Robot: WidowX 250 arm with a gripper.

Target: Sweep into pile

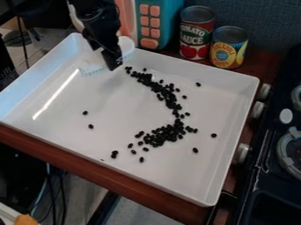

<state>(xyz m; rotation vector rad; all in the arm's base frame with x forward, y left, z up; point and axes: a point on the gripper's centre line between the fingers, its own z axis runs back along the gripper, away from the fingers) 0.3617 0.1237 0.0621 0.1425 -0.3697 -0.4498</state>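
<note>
Beans [166, 134] in a curved trail inside our tray [117, 101], cans [196, 33] and toy [166, 22] behind, stove [266, 158] beside, gripper [111, 66] at the brush [93, 66] (open or closed, we can't tell).

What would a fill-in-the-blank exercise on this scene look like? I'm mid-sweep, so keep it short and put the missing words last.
The beans are ____ in colour.
The tray that they lie in is ____ in colour.
The cans behind the tray number ____.
In the camera view, those cans stand to the ____ of the claw.

Missing words: black; white; two; right.
</note>
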